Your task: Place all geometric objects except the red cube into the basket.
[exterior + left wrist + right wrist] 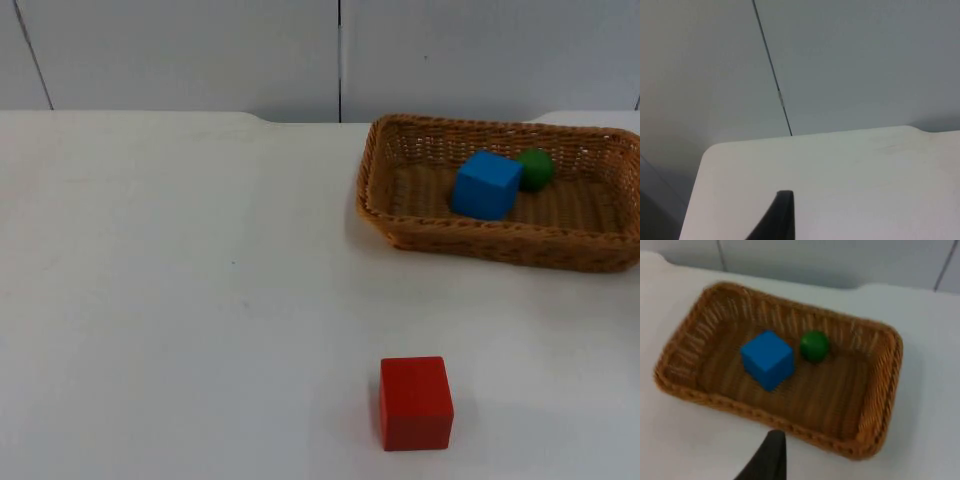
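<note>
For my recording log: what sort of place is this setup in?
Probably a lab or test bench rather than a home: a bare white table top ending at a grey partition wall, with only a wicker basket and plain coloured blocks such as the red cube.

The table [180,300] is white and plain, running from the near edge back to a grey wall [180,50]. Its far edge shows a small step left of the middle, where the top sits a little farther back. The wall is made of flat panels, with a thin dark vertical seam [339,60] near the middle and another slanting seam [33,55] at the far left. In the left wrist view a rounded table corner [710,150] meets the wall.
</note>
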{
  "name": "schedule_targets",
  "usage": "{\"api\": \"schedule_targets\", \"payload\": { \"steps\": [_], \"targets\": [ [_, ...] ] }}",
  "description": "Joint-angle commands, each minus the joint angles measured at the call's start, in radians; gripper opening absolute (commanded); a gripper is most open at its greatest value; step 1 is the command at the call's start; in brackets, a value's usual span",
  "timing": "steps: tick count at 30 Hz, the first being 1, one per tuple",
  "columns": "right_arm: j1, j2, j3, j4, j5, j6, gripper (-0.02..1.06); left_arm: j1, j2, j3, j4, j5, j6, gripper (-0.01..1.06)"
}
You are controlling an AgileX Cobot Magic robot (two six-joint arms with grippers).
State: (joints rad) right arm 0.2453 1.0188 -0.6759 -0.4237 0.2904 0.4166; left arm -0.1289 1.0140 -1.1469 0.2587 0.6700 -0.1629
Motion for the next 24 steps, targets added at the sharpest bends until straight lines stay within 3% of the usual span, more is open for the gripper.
{"api": "schedule_targets", "payload": {
  "steps": [1, 3, 11, 15, 18, 24],
  "targets": [
    [-0.003, -0.041, -0.02, 0.032, -0.025, -0.04, 1.0, 0.002, -0.006, 0.006, -0.012, -0.001, 0.002, 1.05],
    [-0.003, -0.13, -0.023, -0.025, -0.046, -0.04, 1.0, 0.002, -0.006, 0.006, -0.014, 0.001, 0.002, 1.05],
    [-0.005, -0.41, -0.027, -0.02, -0.002, -0.04, 1.0, 0.002, -0.006, 0.006, -0.02, 0.028, 0.002, 1.05],
    [-0.005, -0.561, -0.027, -0.096, 0.105, -0.04, 1.0, -0.002, -0.026, 0.006, -0.065, -0.009, 0.025, 1.05],
    [-0.005, -0.631, -0.062, -0.159, 0.296, -0.04, 1.0, -0.024, -0.1, 0.006, -0.056, -0.145, 0.075, 1.05],
    [-0.005, -0.684, -0.13, -0.141, 0.358, -0.004, 1.0, -0.024, -0.187, 0.006, 0.046, -0.19, 0.072, 1.05]
  ]
}}
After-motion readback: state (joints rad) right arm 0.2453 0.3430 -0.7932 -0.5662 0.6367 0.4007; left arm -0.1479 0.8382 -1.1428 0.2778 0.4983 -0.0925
